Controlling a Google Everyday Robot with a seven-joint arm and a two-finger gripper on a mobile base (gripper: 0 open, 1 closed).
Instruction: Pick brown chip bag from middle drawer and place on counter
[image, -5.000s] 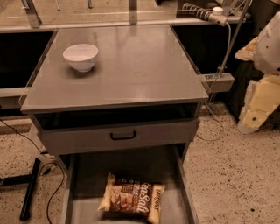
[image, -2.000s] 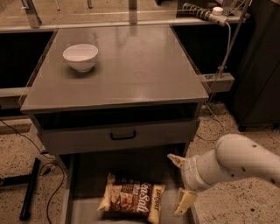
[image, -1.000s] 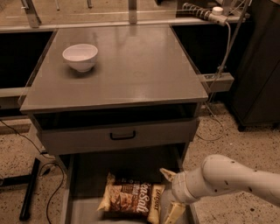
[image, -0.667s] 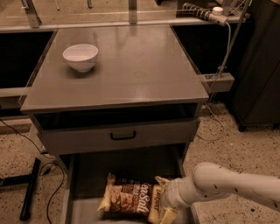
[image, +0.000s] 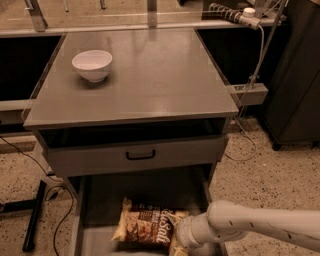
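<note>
The brown chip bag (image: 145, 227) lies flat on the floor of the open middle drawer (image: 100, 235), at the bottom of the camera view. My gripper (image: 177, 243) is low in the drawer at the bag's right end, on the end of my white arm (image: 260, 225), which reaches in from the right. It touches or overlaps the bag's right edge, and that edge is partly hidden behind it. The grey counter (image: 150, 75) above holds only a white bowl (image: 92, 64) at its back left.
A shut grey drawer front with a black handle (image: 140, 155) sits just above the open drawer. A power strip (image: 235, 15) and cable hang at the back right. A dark cabinet (image: 300, 75) stands at the right. Cables and a black stand leg (image: 35, 215) lie on the floor at the left.
My arm came in from the right, then moved left and down into the drawer until the gripper reached the bag's right end. The bag has not moved.
</note>
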